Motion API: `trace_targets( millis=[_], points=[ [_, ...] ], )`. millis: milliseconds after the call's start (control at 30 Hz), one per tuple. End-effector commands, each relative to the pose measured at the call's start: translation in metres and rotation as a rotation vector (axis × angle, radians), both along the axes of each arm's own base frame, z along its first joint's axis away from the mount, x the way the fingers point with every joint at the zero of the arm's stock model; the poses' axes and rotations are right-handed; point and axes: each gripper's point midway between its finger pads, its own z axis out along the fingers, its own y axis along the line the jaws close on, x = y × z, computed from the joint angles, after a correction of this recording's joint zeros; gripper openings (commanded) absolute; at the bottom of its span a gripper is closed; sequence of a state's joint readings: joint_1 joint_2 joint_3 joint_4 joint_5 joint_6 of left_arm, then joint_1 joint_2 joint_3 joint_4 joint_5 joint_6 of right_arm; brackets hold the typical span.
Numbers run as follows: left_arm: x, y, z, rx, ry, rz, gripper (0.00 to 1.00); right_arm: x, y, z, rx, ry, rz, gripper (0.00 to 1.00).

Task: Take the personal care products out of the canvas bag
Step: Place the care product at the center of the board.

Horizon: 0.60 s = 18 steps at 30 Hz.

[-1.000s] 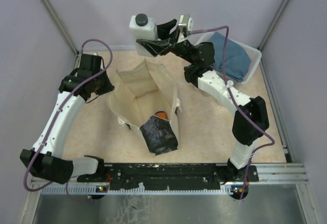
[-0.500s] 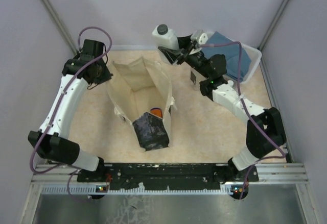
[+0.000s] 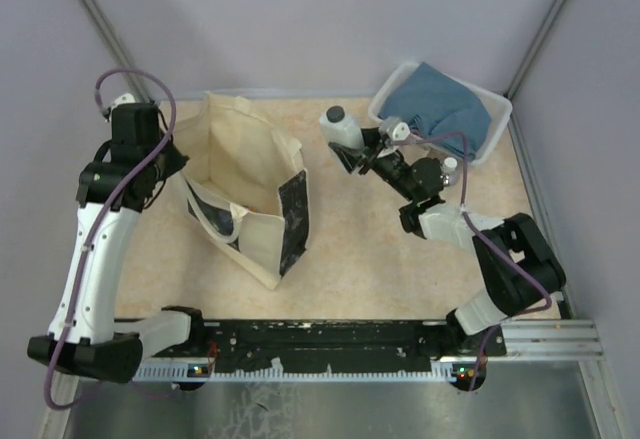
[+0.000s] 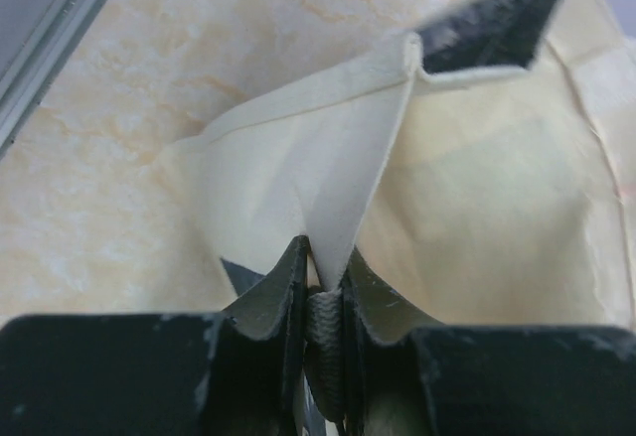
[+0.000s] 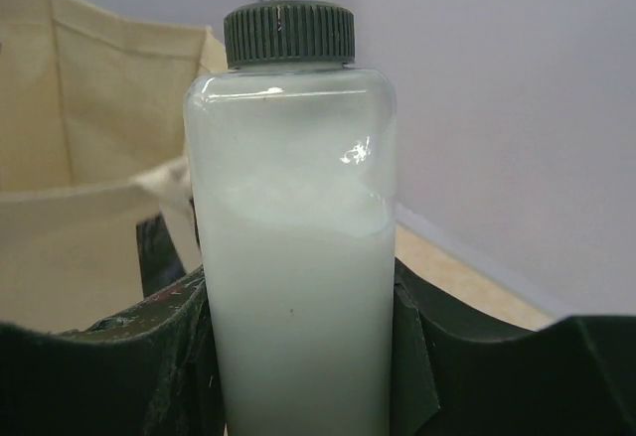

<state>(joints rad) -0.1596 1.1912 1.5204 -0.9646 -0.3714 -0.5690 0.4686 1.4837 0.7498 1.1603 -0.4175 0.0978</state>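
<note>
Clamping white grey-capped bottle (image 5: 293,257) in right hand (image 3: 350,149), cap pointing up in wrist view, outside and right of canvas bag (image 3: 245,194), near white basket (image 3: 492,131) with blue cloth (image 3: 445,109), while pinching bag's cream rim tightly in left hand (image 4: 323,279), bag standing open on surface (image 3: 370,249) at left.
</note>
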Motion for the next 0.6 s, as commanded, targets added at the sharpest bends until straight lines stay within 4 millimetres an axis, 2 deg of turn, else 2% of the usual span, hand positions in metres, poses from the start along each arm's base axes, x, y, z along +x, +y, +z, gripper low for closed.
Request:
trace_targets(
  millis=[0,133,167,200,300,400,567],
  points=[
    [0.001,-0.016,0.011,-0.083,-0.124,-0.071,0.0,-0.019,-0.02,0.059,0.172,-0.285,-0.063,0.0],
    [-0.006,-0.022,0.009,-0.105,-0.151,-0.11,0.0,-0.002,-0.022,0.026,0.185,-0.246,-0.106,0.0],
    [-0.008,-0.023,0.007,-0.109,-0.149,-0.118,0.0,0.007,-0.019,0.005,0.174,-0.221,-0.109,0.0],
    [-0.008,-0.026,0.012,-0.117,-0.179,-0.13,0.0,0.013,-0.015,-0.004,0.16,-0.209,-0.103,0.0],
    [-0.01,-0.032,0.012,-0.143,-0.197,-0.16,0.0,0.031,0.0,-0.027,0.146,-0.163,-0.072,0.0],
    [-0.013,-0.04,0.012,-0.174,-0.208,-0.197,0.0,0.05,0.01,-0.036,0.149,-0.152,-0.064,0.0],
    [-0.018,-0.046,0.007,-0.193,-0.216,-0.23,0.0,0.078,0.02,-0.039,0.152,-0.182,-0.077,0.0]
  ],
)
